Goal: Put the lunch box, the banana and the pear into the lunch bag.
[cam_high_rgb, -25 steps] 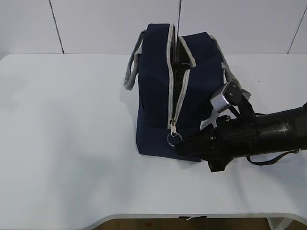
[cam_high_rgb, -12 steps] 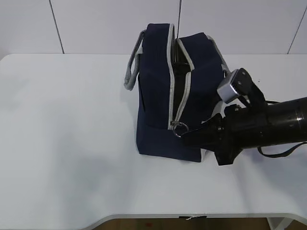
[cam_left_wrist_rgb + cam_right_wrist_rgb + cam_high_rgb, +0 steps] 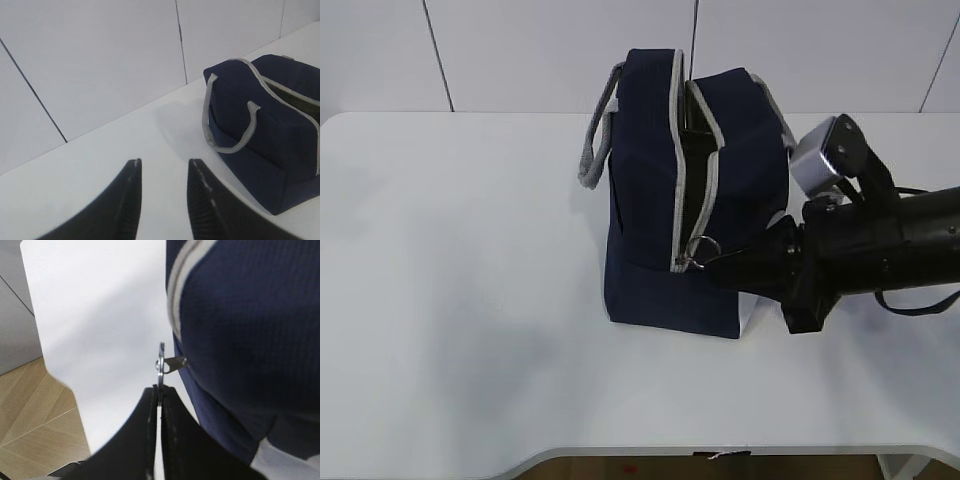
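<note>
A: Navy fabric fills only part of the frame — the lunch bag (image 3: 685,190) stands on the white desk (image 3: 470,300), its zip seam facing us and gaping along the upper part.

B: And the right end effector (image 3: 712,262) is in low on the bag's near end, pinched tight on the metal ring (image 3: 160,360) of the zip pull. The wrist view shows the fingers (image 3: 167,432) pressed together with the ring's edge caught between them.

A: Why the ring? It's the one firm handle on that slider, I'd say.

B: Left end effector (image 3: 162,172)?

A: Hanging well away from the bag, spread apart, holding nothing. Parked clear, I'd guess, so the zip work has room.

B: Lunch box, banana, pear?

A: None in view. Whether they're inside, these pictures don't tell.
</note>
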Controlling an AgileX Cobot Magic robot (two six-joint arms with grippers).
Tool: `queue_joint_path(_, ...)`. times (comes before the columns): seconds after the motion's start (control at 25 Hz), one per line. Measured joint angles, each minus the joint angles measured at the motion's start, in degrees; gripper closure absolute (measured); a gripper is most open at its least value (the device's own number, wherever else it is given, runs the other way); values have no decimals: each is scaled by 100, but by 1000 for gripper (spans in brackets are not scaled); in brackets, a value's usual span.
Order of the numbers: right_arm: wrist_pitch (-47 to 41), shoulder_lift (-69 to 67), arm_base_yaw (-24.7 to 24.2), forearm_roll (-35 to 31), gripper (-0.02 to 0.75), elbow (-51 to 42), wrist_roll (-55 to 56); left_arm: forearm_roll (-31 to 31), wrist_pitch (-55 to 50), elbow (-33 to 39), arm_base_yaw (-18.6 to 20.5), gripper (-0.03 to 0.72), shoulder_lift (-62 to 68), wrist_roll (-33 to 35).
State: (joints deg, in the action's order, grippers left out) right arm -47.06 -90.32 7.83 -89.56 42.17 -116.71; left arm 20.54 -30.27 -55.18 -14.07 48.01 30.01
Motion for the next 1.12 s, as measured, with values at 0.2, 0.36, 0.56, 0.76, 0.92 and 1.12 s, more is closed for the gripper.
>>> queue_joint_path(0.2, 22, 136, 0, 0, 731, -3, 13, 52, 77, 45, 0, 452, 13, 0)
queue_joint_path(0.36, 36, 271, 0, -104, 731, -3, 13, 137, 77, 45, 0, 452, 95, 0)
queue_joint_path(0.56, 36, 339, 0, -125, 731, 117, 13, 236, 115, 45, 0, 452, 193, 0)
queue_joint_path(0.76, -54, 356, 0, -165, 731, 244, 16, 259, 127, 45, 0, 452, 214, 0)
queue_joint_path(0.92, -151, 356, 0, -213, 731, 367, 26, 266, 154, 45, 0, 452, 214, 0)
queue_joint_path(1.12, -196, 356, 0, -253, 731, 595, 73, 322, 176, 45, 0, 452, 214, 0)
